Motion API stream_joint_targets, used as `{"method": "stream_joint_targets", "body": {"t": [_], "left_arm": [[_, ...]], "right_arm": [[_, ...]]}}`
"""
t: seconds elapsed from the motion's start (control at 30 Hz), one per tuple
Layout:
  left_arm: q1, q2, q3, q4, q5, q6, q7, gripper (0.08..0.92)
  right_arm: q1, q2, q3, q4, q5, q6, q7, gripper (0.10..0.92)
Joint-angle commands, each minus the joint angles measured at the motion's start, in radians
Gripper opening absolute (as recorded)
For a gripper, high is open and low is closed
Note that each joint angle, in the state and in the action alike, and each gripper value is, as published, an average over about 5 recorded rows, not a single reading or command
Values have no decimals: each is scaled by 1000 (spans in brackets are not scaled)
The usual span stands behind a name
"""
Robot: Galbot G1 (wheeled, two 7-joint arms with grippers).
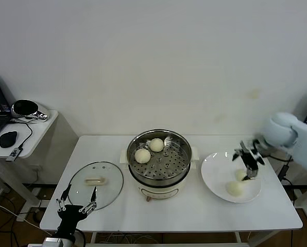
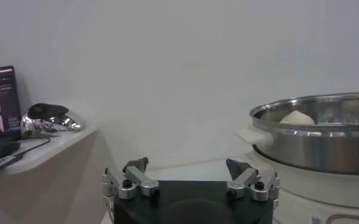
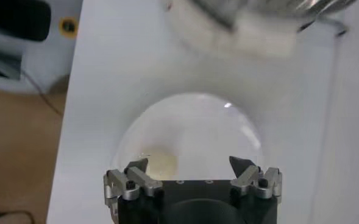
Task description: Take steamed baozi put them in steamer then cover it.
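right gripper (image 1: 250, 163) spread over plate (image 1: 214, 175), near table edge (image 1: 292, 208)

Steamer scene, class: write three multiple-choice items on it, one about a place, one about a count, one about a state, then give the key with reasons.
1. Where does the glass cover lie?
A. On the steamer
B. On the table, on the robot's left of the steamer
C. On the white plate

2. How many baozi are in the steamer?
A. None
B. Two
C. Four

3. How is the right gripper?
A. Open above the plate
B. Shut on a baozi
C. Parked at the table's near left corner

Key: 1 B, the cover rests flat on the table beside the steamer. 2 B, two baozi sit in the basket, while two more remain on the plate. 3 A, the right gripper hangs over the plate with jaws apart and nothing between them; the left gripper waits open near the cover.
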State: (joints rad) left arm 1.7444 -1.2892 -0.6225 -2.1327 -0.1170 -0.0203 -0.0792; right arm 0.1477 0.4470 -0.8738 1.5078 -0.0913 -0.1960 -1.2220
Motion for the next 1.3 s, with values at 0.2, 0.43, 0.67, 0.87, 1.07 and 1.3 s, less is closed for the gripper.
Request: {"method": "stream_joint_targets", "body": {"t": [0.2, 0.43, 0.67, 0.87, 1.07, 1.3], "left_arm": [[13, -12, -11, -4, 7, -1, 1, 823], [20, -13, -18, -5, 6, -3, 2, 823], [25, -13, -20, -4, 7, -4, 2, 823], [23, -13, -21, 1, 6, -4, 1, 823], [20, -15, -22, 5, 5, -4, 1, 823], [20, -18, -19, 7, 7, -4, 1, 823]], "right_arm": [[-301, 45, 210, -131, -177, 88, 44, 823], [-305, 135, 208, -198, -174, 80, 81, 823], [-316, 196, 205, -245, -181, 74, 96, 823], [-322, 223, 210, -270, -188, 65, 101, 823], [-325, 217, 212, -274, -199, 51, 86, 786], [-328, 216, 218, -280, -201, 45, 79, 659]]}}
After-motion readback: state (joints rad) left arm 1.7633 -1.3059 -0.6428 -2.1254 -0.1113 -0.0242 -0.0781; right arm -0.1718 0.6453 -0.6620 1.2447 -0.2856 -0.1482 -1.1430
